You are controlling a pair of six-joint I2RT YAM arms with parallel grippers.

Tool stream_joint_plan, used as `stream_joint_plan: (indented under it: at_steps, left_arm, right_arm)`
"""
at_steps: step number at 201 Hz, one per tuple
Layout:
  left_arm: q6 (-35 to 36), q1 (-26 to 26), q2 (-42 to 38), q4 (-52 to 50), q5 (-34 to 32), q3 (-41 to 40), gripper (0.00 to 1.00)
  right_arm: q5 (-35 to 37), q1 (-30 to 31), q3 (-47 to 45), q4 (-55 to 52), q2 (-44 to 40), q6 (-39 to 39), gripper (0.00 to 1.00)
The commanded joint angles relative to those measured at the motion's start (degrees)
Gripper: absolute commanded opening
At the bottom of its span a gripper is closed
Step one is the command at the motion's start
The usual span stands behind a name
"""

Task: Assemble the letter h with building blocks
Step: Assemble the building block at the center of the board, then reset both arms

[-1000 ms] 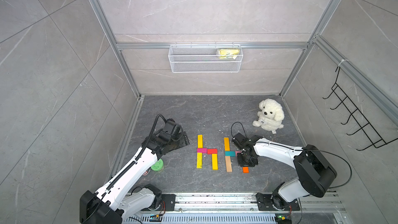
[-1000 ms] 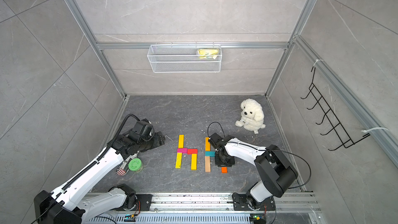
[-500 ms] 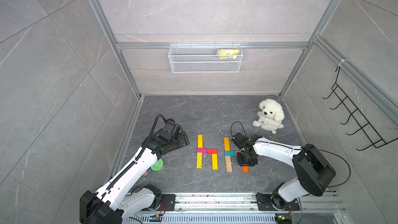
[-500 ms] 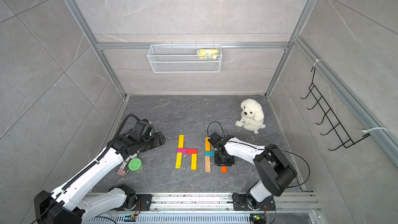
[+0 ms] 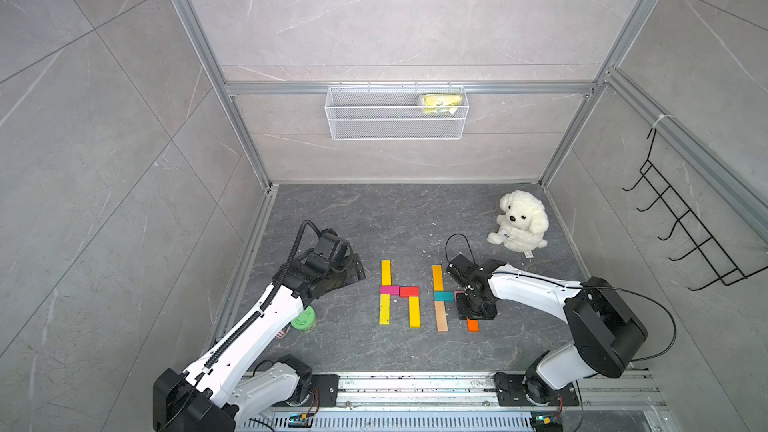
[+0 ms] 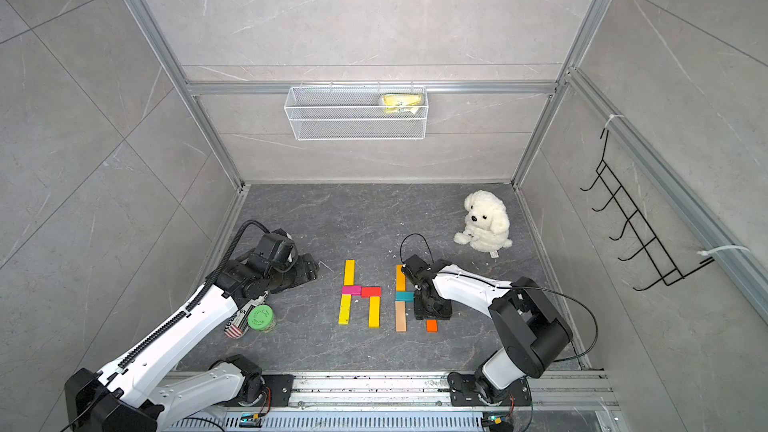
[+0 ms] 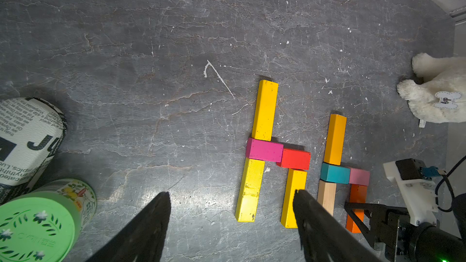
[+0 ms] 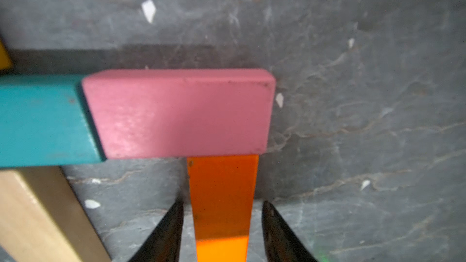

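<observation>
End effector (image 8: 222,204) ajar astride orange block (image 8: 223,180)

Both top views are bright and sharp, with even light from overhead. There's a soft shadow under the left arm (image 5: 266,317) on the floor (image 5: 361,218). The wide lens bends the frame posts (image 5: 208,76) near the picture edges. The left wrist view is sharp, with white glare on the floor between the green can (image 7: 37,225) and the yellow block (image 7: 249,190). The right wrist view is too close and soft. The pink block (image 8: 179,114) is blurred with a sheen, the tan block (image 8: 37,210) is out of focus, and a dark shadow lies behind them.
</observation>
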Motion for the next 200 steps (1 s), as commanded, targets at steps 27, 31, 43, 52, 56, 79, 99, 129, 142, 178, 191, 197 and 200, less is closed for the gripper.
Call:
stream_joint_plan:
  at_steps: [27,31,43,52,56,79,99,129,142,178,191,197,200]
  left_arm:
    - [0.0,0.3,-2.2,-0.6,0.2,0.8,0.81]
    - [0.0,0.3,-2.2,-0.7,0.1,1.0,0.81]
    - [-0.1,0.3,-2.6,-1.1,0.1,1.4,0.81]
    - [0.0,0.3,-2.7,-1.5,0.2,1.9,0.81]
    - [0.1,0.3,-2.7,-1.6,0.2,2.3,0.81]
    - [2.0,0.4,-2.5,-2.7,-1.5,5.5,0.82]
    - [5.4,0.3,-2.0,-3.1,-5.4,9.5,0.83]
    - [11.0,0.4,-2.1,-1.7,-17.2,13.3,0.91]
    - [14.4,0.3,-2.8,1.0,-27.3,12.3,0.93]
    - [35.5,1.2,-2.3,29.4,-48.0,-3.2,1.0]
    - [37.9,5.3,-0.1,37.6,-50.3,-7.6,0.99]
    - [35.2,8.3,0.4,38.3,-49.8,-8.8,1.0]
    - [33.4,10.1,0.5,38.6,-49.0,-9.6,1.0]
  right_arm:
    - [-0.1,0.0,2.1,-4.5,-7.1,-0.3,0.62]
    - [-0.1,-0.1,2.6,-5.1,-7.7,-0.4,0.62]
    - [0.0,0.0,4.1,-7.4,-9.7,-0.6,0.64]
    - [0.4,0.1,5.6,-9.1,-11.2,-0.9,0.65]
    - [0.7,0.1,6.4,-9.8,-12.0,-1.0,0.65]
    - [3.7,0.1,12.4,-13.0,-17.8,-2.1,0.67]
    - [8.6,0.2,18.7,-13.2,-24.1,-3.6,0.77]
    - [19.5,0.1,19.1,-6.7,-33.1,-6.2,0.95]
    - [23.1,0.2,14.9,-0.9,-36.1,-10.0,1.0]
    - [41.0,0.1,-8.2,18.6,-41.9,-16.0,1.0]
    - [50.2,0.1,-13.1,23.4,-42.7,-14.7,1.0]
    - [55.0,0.1,-15.5,25.9,-43.4,-14.5,1.0]
    - [57.3,0.0,-16.9,27.0,-44.0,-14.2,1.0]
